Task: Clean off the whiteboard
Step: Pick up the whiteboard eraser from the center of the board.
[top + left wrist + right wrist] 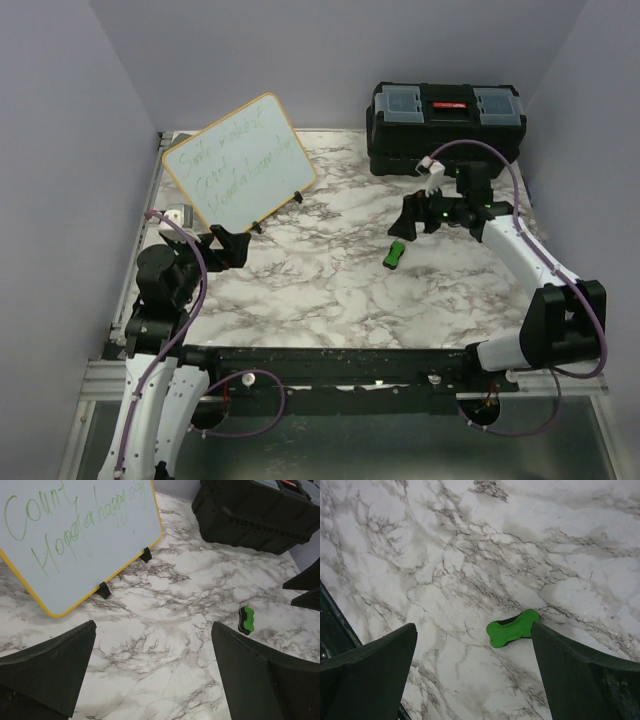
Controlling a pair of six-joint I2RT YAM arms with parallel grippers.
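Top view, whiteboard (pixel 240 160): standing tilted back on small black feet at the far left of the table (pixel 300 290), green handwriting covering it, too faint to read from here.
Top view, left gripper (pixel 228 247): held well up just in front of the whiteboard, apart from it; fingers looking spread, though small and dark here.
Top view, right gripper (pixel 413 217): hovering just behind a green eraser (pixel 395 255), its fingers blending into the dark wrist, so the gap is hard to judge.
Top view, toolbox (pixel 445 125): black, sitting shut at the far right corner.
Top view, room: white marble-patterned tabletop with grey veins, plain pale purple walls closing it in on three sides.
Left wrist view, whiteboard (pixel 75 540): being cut off at the top and left edges; only fragments like "Count" are readable.
Left wrist view, left gripper (pixel 152 630): fingers standing wide apart, holding nothing.
Left wrist view, eraser (pixel 246 620): lying on the marble to the right, green top over a black base.
Left wrist view, toolbox (pixel 255 515): showing its front and part of its lid.
Right wrist view, right gripper (pixel 472 630): fingers spread wide, gripping nothing.
Right wrist view, eraser (pixel 512 629): lying flat between the fingers, close to the right-hand one; contact cannot be told.
Right wrist view, table (pixel 470 555): marble filling the frame, a dark edge cutting in at the left.
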